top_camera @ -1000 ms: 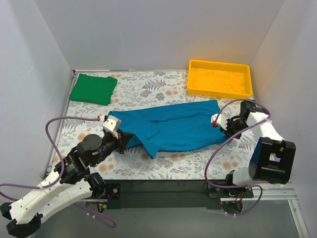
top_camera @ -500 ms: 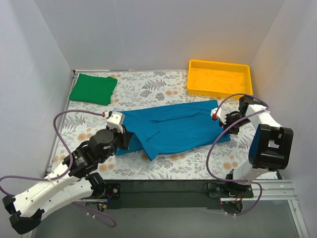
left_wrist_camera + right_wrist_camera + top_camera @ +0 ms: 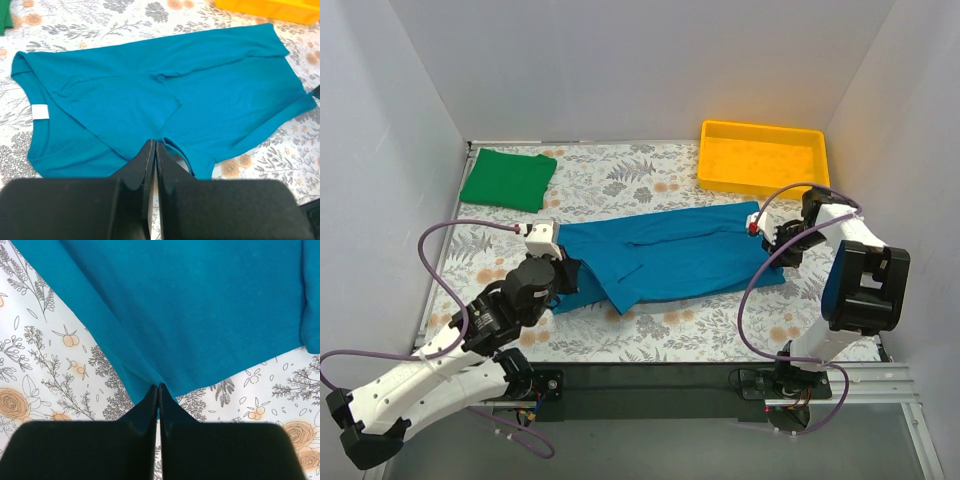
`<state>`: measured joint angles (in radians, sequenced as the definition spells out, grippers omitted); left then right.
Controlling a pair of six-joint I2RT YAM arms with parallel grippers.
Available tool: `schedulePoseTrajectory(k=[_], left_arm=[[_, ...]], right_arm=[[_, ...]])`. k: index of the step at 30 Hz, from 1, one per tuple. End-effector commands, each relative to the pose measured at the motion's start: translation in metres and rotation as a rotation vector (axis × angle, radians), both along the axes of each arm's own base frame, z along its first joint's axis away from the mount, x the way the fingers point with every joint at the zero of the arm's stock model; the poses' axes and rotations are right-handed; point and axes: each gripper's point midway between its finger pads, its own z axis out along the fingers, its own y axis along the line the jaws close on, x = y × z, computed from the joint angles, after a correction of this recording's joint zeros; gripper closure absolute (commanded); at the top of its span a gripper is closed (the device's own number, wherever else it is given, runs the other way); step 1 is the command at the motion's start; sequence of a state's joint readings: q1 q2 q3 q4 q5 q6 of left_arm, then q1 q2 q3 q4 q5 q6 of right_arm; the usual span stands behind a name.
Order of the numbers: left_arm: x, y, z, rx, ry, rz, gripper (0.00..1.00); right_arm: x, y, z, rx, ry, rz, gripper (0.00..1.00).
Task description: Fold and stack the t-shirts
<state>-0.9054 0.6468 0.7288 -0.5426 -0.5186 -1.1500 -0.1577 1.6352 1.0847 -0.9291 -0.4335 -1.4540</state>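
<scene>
While left pincer (image 3: pixel 154 145) and right pincer (image 3: pixel 158 388) clamp the teal t-shirt (image 3: pixel 670 255), yellow tray (image 3: pixel 765 187) sits nearby.

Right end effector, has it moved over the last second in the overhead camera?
Yes. Shut on the hem of the blue shirt, the right end effector has moved up the overhead view toward the yellow tray, narrowing the gap to it.

We log bright, even, diffuse light from above in all three views. Shadows are soft, with a thin one along the near edge of the teal shirt (image 3: pixel 670 262). The top view is sharp throughout. In the wrist views the cloth is crisp, while the close fingers (image 3: pixel 140 175) are near-black, featureless and slightly soft-edged.
</scene>
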Motion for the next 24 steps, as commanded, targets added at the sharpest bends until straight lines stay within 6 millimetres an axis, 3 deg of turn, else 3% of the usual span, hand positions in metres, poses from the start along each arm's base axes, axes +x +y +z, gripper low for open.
schedulePoseTrajectory(k=[1,19,24], left_arm=[[0.007,0.011,0.008,-0.002,-0.011,0.089,1.0],[0.046,0.019,0.008,0.05,-0.024,0.158,1.0],[0.057,0.03,0.004,0.044,-0.017,0.18,1.0]], right_arm=[[0.01,-0.002,0.009,0.008,0.0,-0.033,0.99],[0.03,0.004,0.013,0.061,0.014,-0.087,0.99],[0.038,0.006,0.016,0.081,0.015,-0.109,0.99]])
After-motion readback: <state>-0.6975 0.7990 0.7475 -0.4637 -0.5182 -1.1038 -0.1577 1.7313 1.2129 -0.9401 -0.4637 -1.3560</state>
